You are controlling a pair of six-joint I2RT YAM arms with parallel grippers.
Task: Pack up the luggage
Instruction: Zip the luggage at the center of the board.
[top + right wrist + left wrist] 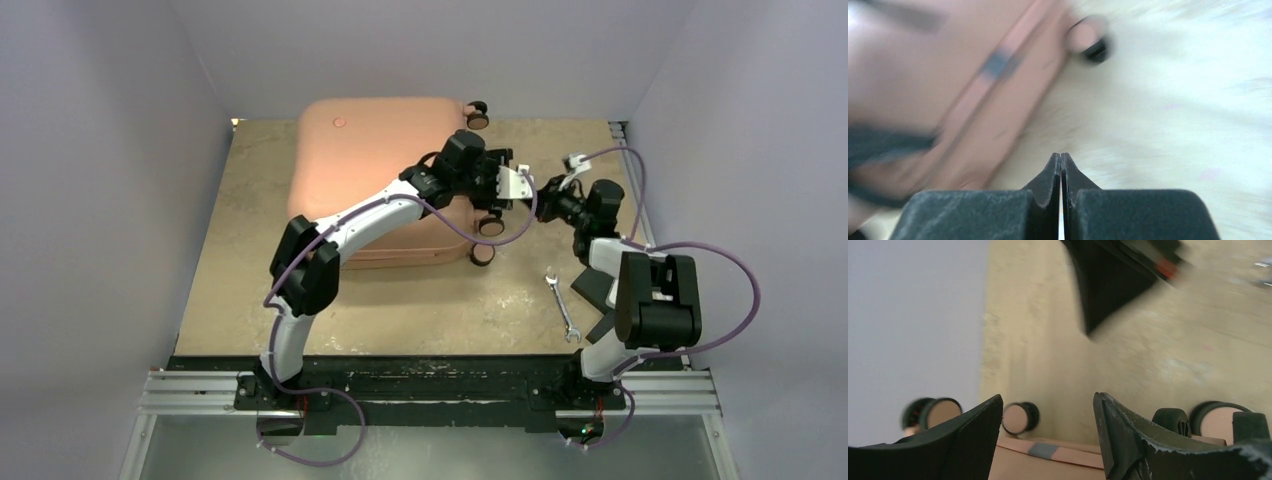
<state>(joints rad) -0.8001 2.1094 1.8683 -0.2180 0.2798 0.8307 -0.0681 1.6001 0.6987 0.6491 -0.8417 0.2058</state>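
The luggage [380, 160], a salmon-pink hard-shell suitcase, lies closed and flat at the back middle of the table, its dark wheels [490, 226] on its right side. My left arm reaches across its lid. My left gripper [512, 185] is at the wheel side, part shut and holding the luggage's edge. In the left wrist view the left gripper [1047, 399] grips the luggage's edge [1048, 460] with a wheel [1020, 418] beside one finger. My right gripper [547, 197] is just right of the left one, shut and empty. The right wrist view shows the right gripper [1061, 156] over bare table, with the blurred luggage [923, 65] to its left.
A metal wrench [562, 305] lies on the table right of centre, near the right arm. Flat black pads [597, 290] sit partly under that arm. Grey walls close in the table on the left, back and right. A dark blurred shape [1108, 285] hangs ahead of the left gripper.
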